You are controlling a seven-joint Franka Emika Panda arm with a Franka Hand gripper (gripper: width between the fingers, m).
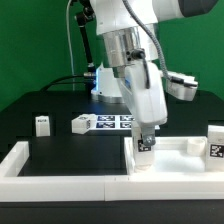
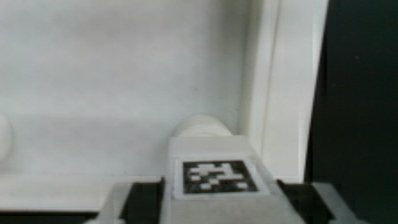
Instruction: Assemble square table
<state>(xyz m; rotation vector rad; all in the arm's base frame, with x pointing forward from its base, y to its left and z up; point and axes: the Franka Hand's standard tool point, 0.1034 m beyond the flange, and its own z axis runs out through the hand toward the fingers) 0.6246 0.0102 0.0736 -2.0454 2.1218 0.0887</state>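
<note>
Across the black tabletop (image 1: pixel 60 145) your assembly is, by my judgement, well under way: your pincer (image 1: pixel 147 143) is clamping one tagged leg (image 2: pixel 217 172) upright at the 9 o'clock end of the tray-like top (image 1: pixel 180 158), which is lying toward 4 o'clock in the exterior view. Whether that leg is entering a socket is not showing. A loose leg (image 1: pixel 42 123) and another leg (image 1: pixel 82 123) are lying toward 9 o'clock, and a third leg (image 1: pixel 215 142) is sitting at 3 o'clock, so about half is remaining for you.

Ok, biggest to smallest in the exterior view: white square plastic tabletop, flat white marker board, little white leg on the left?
1. white square plastic tabletop
2. flat white marker board
3. little white leg
The tabletop is also nearest the camera.
</note>
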